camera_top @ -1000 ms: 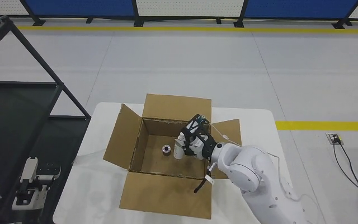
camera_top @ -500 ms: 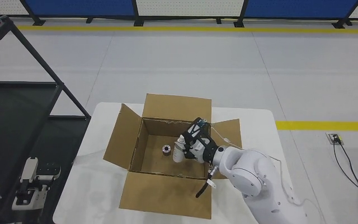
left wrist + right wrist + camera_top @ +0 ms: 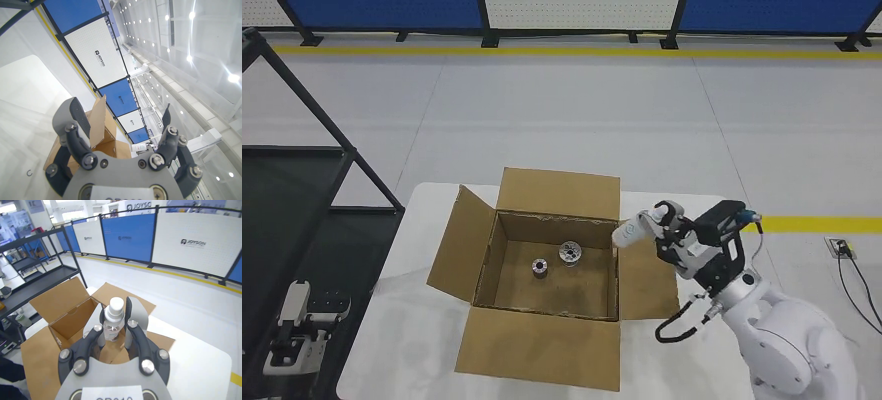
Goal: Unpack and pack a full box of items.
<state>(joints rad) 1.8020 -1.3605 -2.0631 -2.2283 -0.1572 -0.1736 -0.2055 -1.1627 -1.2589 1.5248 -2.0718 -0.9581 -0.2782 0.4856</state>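
The right gripper pinches a clear cylindrical spray bottle, white-capped, above the right flap of the corrugated cardboard box. The left gripper stands spread. A second ago, the bottle was inside the box.

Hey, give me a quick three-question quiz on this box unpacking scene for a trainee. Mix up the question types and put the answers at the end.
1. Multiple choice: what is in the right gripper? A) a roll of tape B) a clear plastic spray bottle with a white cap C) nothing
2. True or false: the left gripper is shut.
3. Fill in: the small silver round item and the small dark round item lie inside the open brown cardboard ____.
Key: 1 B; 2 false, its jaws stand wide open and empty; 3 box.
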